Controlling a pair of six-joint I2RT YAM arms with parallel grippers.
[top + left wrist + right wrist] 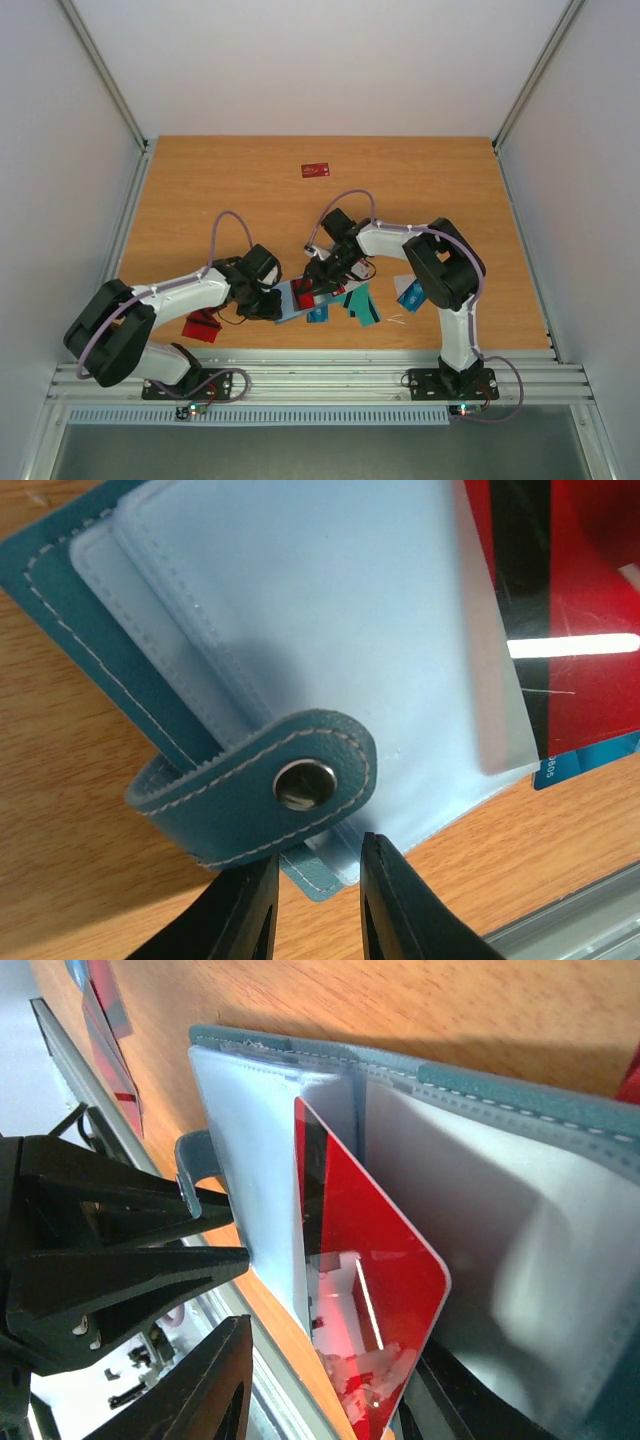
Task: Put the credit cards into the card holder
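The card holder (288,300) lies open on the table near the front edge, showing teal leather, light blue-grey pockets (330,630) and a snap strap (300,785). My left gripper (270,303) is part open at its left end, with the corner between the fingertips (318,865). A red card (375,1280) with a black stripe sits slanted, partly inside a pocket. My right gripper (318,278) is over it with the jaws partly open (335,1360). The card leans against the right finger only. Other credit cards lie loose: a red one far back (315,170), a red one at front left (202,325), teal ones (360,305) and a blue one (410,293).
The metal rail (320,375) of the table's front edge runs just in front of the holder. White walls enclose the wooden table (220,190) on three sides. Both arms crowd the front centre.
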